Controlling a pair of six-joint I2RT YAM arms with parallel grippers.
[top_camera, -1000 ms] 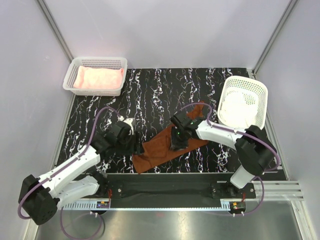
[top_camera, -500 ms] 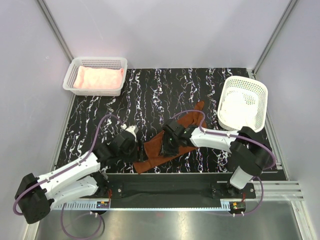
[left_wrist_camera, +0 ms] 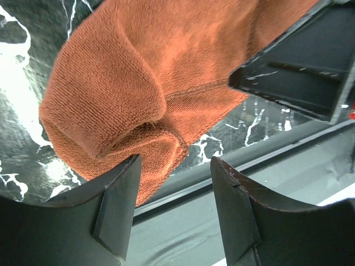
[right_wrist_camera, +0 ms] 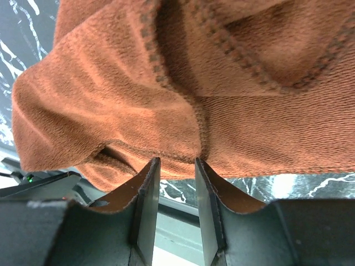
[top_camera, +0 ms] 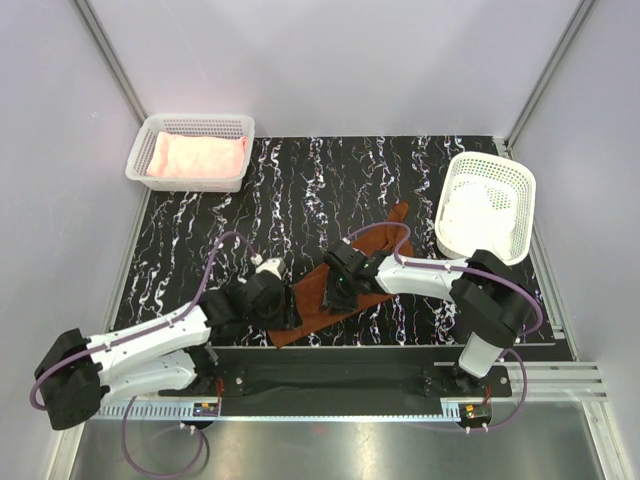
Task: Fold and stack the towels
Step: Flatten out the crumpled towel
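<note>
The rust-brown towel (top_camera: 310, 300) lies bunched in a diagonal strip on the black marbled table, near its front edge. My left gripper (top_camera: 285, 312) is at the strip's near-left end. In the left wrist view it (left_wrist_camera: 175, 160) is open, one finger touching the towel (left_wrist_camera: 122, 83), nothing between the jaws. My right gripper (top_camera: 336, 295) is over the strip's middle. In the right wrist view its jaws (right_wrist_camera: 176, 160) stand narrowly open with the towel's hemmed edge (right_wrist_camera: 222, 72) at the tips. The pale pink towel (top_camera: 197, 156) and the white towel (top_camera: 478, 215) lie in baskets.
A white mesh basket (top_camera: 190, 122) stands at the back left corner, another (top_camera: 518, 180) tilted at the right edge. The table's metal front rail (top_camera: 330, 350) runs just below the brown towel. Purple cables loop over both arms.
My left gripper has moved right and toward the front, up to the towel's near end. The right gripper has slid left along the towel, which has bunched shorter.
</note>
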